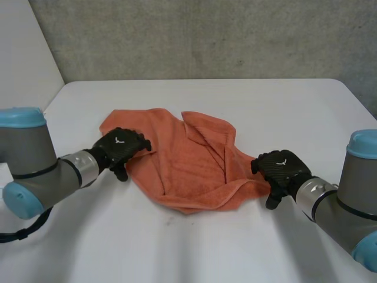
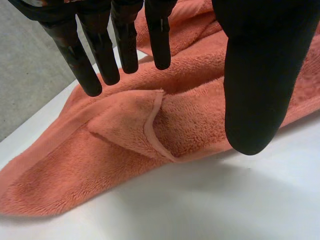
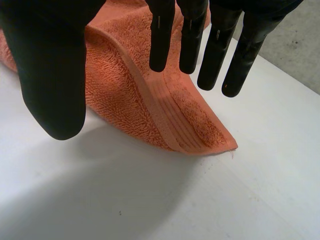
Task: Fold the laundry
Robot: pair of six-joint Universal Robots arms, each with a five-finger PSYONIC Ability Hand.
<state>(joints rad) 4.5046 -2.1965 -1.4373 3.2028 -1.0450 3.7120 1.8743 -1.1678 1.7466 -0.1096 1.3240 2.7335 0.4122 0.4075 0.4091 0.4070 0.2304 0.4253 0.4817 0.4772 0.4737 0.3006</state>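
Observation:
An orange towel (image 1: 177,159) lies crumpled on the white table (image 1: 265,106), its edges folded over themselves. My left hand (image 1: 119,148) hovers over the towel's left edge, open; in the left wrist view its straight fingers (image 2: 105,52) and thumb (image 2: 257,85) hang above a turned-over flap of the towel (image 2: 135,125) without touching it. My right hand (image 1: 281,170) is at the towel's right corner, open. In the right wrist view the fingers (image 3: 215,50) and thumb (image 3: 50,80) spread above the towel's hemmed corner (image 3: 195,125), which lies flat on the table.
A grey wall (image 1: 206,35) runs behind the table's far edge. Bare table surface (image 1: 177,247) stretches in front of the towel and behind it.

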